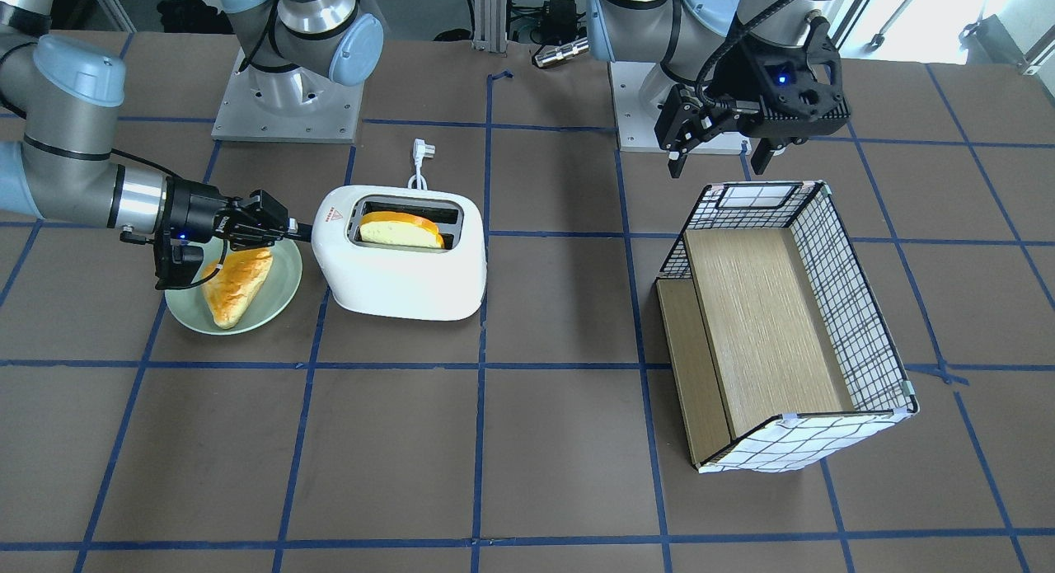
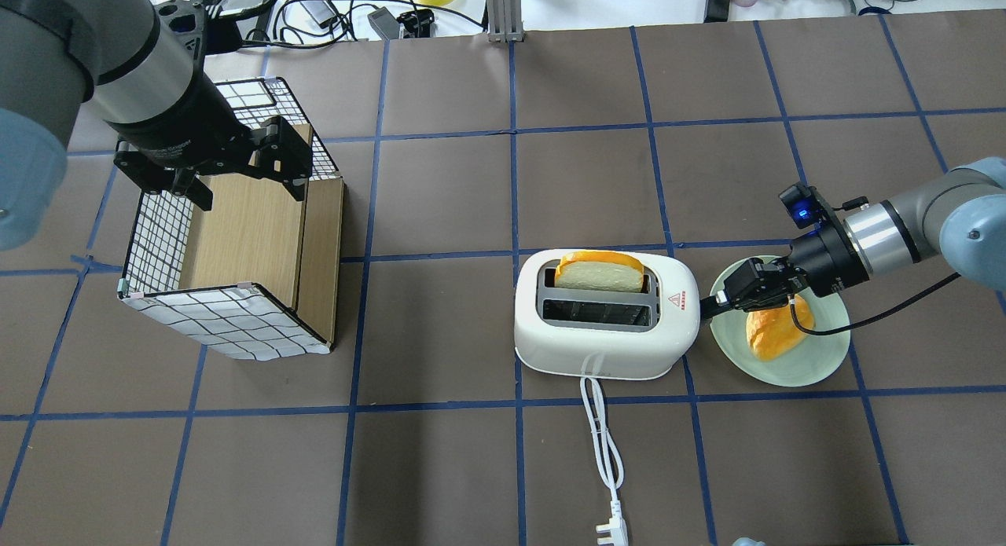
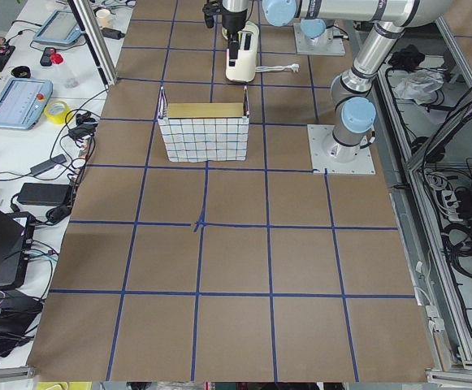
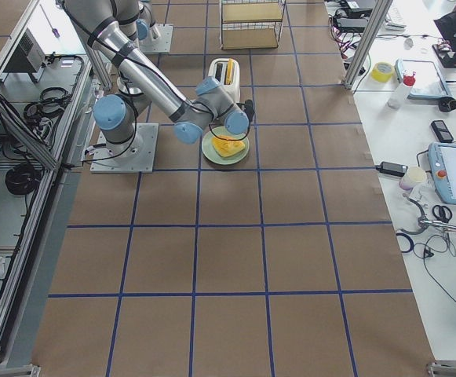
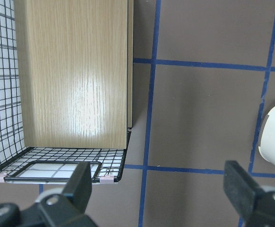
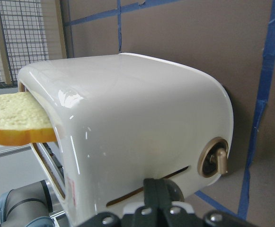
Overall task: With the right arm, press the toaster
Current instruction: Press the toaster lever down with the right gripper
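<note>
The white toaster (image 1: 404, 280) stands on the table with a bread slice (image 1: 401, 229) sticking up from one slot. It also shows in the overhead view (image 2: 605, 349) and fills the right wrist view (image 6: 137, 123). My right gripper (image 1: 298, 230) is shut, reaching slantwise down over a green plate, with its tips against the toaster's end face by the red triangle sticker (image 2: 674, 300). In the right wrist view the shut fingertips (image 6: 158, 189) sit at the lever slot, and the lever itself is hidden behind them. My left gripper (image 1: 717, 154) is open and empty, hovering above the checked basket (image 1: 775, 326).
A green plate (image 1: 284, 297) with a piece of bread (image 1: 235, 288) lies under my right wrist, beside the toaster. The toaster's white cord and plug (image 2: 605, 452) trail toward the robot's side. A bronze knob (image 6: 215, 158) sits on the toaster's end face.
</note>
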Controlling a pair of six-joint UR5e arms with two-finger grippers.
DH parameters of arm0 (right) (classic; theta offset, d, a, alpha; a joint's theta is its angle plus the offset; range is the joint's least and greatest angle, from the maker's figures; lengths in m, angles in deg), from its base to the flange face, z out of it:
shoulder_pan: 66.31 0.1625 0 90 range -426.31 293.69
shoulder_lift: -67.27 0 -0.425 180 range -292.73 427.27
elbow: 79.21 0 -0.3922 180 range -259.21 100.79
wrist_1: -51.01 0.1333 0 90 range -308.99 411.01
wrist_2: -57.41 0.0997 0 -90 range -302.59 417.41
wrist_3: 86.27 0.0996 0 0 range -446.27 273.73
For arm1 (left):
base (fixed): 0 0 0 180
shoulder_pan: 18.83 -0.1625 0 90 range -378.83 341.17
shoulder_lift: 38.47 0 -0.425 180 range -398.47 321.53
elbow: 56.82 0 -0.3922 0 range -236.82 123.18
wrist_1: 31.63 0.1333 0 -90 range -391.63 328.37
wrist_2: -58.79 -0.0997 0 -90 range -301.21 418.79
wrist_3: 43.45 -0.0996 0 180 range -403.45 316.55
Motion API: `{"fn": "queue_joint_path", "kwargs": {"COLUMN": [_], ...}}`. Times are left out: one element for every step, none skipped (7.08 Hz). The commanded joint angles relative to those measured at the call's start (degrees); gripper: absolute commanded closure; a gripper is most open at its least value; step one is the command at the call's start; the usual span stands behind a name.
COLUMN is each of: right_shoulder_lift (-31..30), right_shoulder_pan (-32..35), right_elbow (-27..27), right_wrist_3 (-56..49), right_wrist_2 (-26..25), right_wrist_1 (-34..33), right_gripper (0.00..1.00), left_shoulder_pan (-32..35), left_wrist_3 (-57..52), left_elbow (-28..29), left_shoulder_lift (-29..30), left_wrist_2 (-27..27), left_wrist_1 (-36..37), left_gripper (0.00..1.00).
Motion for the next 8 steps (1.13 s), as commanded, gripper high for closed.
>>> {"fn": "queue_joint_path", "kwargs": {"right_shoulder_lift": [0.0, 0.0, -0.1, -0.1, 0.2, 1.3, 1.7, 1.7], "right_shoulder_pan": [0.1, 0.2, 0.5, 0.6, 0.6, 0.6, 0.6, 0.7], "right_elbow": [-0.2, -0.1, -0.1, -0.2, -0.2, -0.2, -0.2, -0.4], "right_wrist_3": [3.1, 4.5, 5.6, 5.7, 5.7, 5.7, 5.7, 5.7], "right_wrist_2": [-1.7, -2.7, -2.8, -2.8, -2.8, -2.9, -2.9, -2.9], "right_wrist_1": [-2.1, -2.2, -2.4, -2.4, -2.4, -3.4, -4.2, -4.2], "right_gripper": [1.0, 1.0, 1.0, 1.0, 1.0, 1.0, 1.0, 1.0], "left_shoulder_pan": [0.0, 0.0, 0.0, 0.0, 0.0, 0.0, 0.0, 0.0], "left_wrist_3": [0.0, 0.0, 0.0, 0.0, 0.0, 0.0, 0.0, 0.0], "left_elbow": [0.0, 0.0, 0.0, 0.0, 0.0, 0.0, 0.0, 0.0], "left_shoulder_lift": [0.0, 0.0, 0.0, 0.0, 0.0, 0.0, 0.0, 0.0], "left_wrist_2": [0.0, 0.0, -0.1, 0.0, 0.0, 0.0, 0.0, 0.0], "left_wrist_1": [0.0, 0.0, 0.0, 0.0, 0.0, 0.0, 0.0, 0.0], "left_gripper": [0.0, 0.0, 0.0, 0.0, 0.0, 0.0, 0.0, 0.0]}}
